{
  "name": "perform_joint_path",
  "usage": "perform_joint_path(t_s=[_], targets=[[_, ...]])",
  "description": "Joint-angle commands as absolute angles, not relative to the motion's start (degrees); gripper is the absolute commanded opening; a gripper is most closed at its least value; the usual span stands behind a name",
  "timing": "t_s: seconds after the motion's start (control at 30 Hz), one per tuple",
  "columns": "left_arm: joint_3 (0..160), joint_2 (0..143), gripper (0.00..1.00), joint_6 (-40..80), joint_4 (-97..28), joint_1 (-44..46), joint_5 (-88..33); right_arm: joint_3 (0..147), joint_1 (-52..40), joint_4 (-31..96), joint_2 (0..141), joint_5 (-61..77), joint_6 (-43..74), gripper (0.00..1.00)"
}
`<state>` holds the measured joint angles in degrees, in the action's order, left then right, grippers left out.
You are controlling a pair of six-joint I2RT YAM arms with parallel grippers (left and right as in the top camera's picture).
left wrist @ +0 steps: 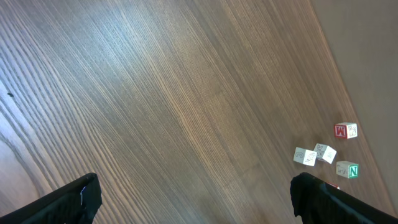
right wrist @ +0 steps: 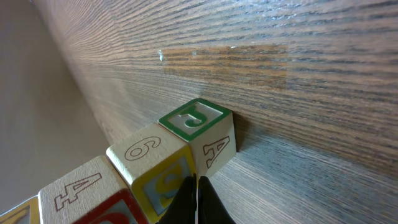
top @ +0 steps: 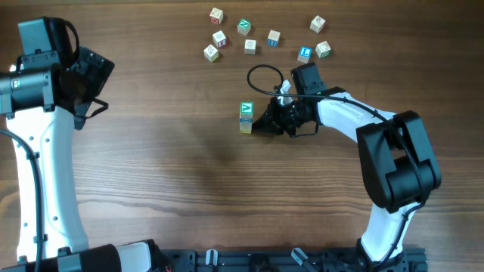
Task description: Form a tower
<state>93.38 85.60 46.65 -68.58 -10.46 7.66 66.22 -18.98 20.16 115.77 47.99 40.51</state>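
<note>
The overhead camera looks down at a slant from well above the table (top: 174, 174). The left wrist camera rides high, tilted across the wood past the left gripper (left wrist: 196, 202), with loose cubes (left wrist: 323, 154) far ahead of one finger. The right wrist camera sits just behind the right gripper (right wrist: 196, 198), close against the tower (right wrist: 202, 127). Overhead shares those cubes and that tower.

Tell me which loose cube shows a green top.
The green-topped cube, in the left half of the far group; the other loose cubes show pale, reddish or blue tops.

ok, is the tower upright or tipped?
Upright: overhead, the tower is a single column, green-marked cube on top; right wrist shows it stacked straight.
</note>
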Motion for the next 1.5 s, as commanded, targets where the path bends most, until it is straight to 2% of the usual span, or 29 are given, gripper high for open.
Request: perform_joint_path(t_s=[0.0, 0.33, 0.4, 0.53, 0.57, 0.6, 0.63, 0.73, 0.87, 1.0, 1.07, 1.2, 1.23, 1.33, 1.47], targets=[[93.8, 84.86, 1.0, 46.96, -68.42, -10.72, 8.01, 65.98, -18.61, 20.21, 116.42, 47.99, 40.69, 0.04], [93.8, 84.86, 1.0, 46.96, -68.42, -10.72, 8.01, 66.0, -16.21, 20.14, 116.36, 40.99, 40.36, 0.04], [93.82, 84.86, 1.0, 46.96, -68.42, -10.72, 8.01, 66.65, -15.11, 21.04, 115.18, 37.91, 35.14, 0.05], [93.8, 84.86, 1.0, 46.96, -68.42, -10.72, 8.01, 72.99, -10.76, 38.13, 98.78, 14.28, 26.83, 0.05], [93.82, 84.86, 1.0, 46.96, -68.42, -10.72, 8.03, 75.75, -10.46, 43.57, 92.14, 6.57, 25.5, 0.1], [93.8, 84.86, 1.0, 46.96, -68.42, -10.72, 8.01, 78.06, -10.48, 47.83, 84.95, 0.78, 23.92, 0.48], [93.8, 84.86, 1.0, 46.96, -68.42, -10.72, 8.01, 78.94, -10.48, 50.02, 78.87, -2.0, 23.77, 1.0], [93.82, 84.86, 1.0, 46.96, -68.42, -10.72, 8.01, 78.91, -10.48, 50.24, 60.99, -3.44, 24.03, 1.0], [93.8, 84.86, 1.0, 46.96, -68.42, -10.72, 8.01, 78.85, -10.48, 54.92, 42.68, -9.08, 9.85, 1.0], [93.82, 84.86, 1.0, 46.96, -68.42, -10.72, 8.01, 75.44, -10.48, 63.83, 26.46, -18.11, 10.41, 1.0], [93.8, 84.86, 1.0, 46.96, -68.42, -10.72, 8.03, 70.11, -10.48, 61.56, 18.28, -18.22, 10.48, 1.0], [93.8, 84.86, 1.0, 46.96, -68.42, -10.72, 8.03, 49.98, -6.83, 38.5, 6.2, -17.1, 8.8, 1.0], [93.8, 84.86, 1.0, 46.96, -68.42, -10.72, 8.01, 41.01, -3.84, 27.66, 3.09, -12.51, 8.97, 1.0], [93.8, 84.86, 1.0, 46.96, -68.42, -10.72, 8.01, 25.54, 4.08, 5.74, 1.54, 2.44, 9.13, 1.0], [93.8, 84.86, 1.0, 46.96, -68.42, -10.72, 8.01, 9.3, 7.42, -10.92, 0.23, 4.32, 12.21, 1.0]])
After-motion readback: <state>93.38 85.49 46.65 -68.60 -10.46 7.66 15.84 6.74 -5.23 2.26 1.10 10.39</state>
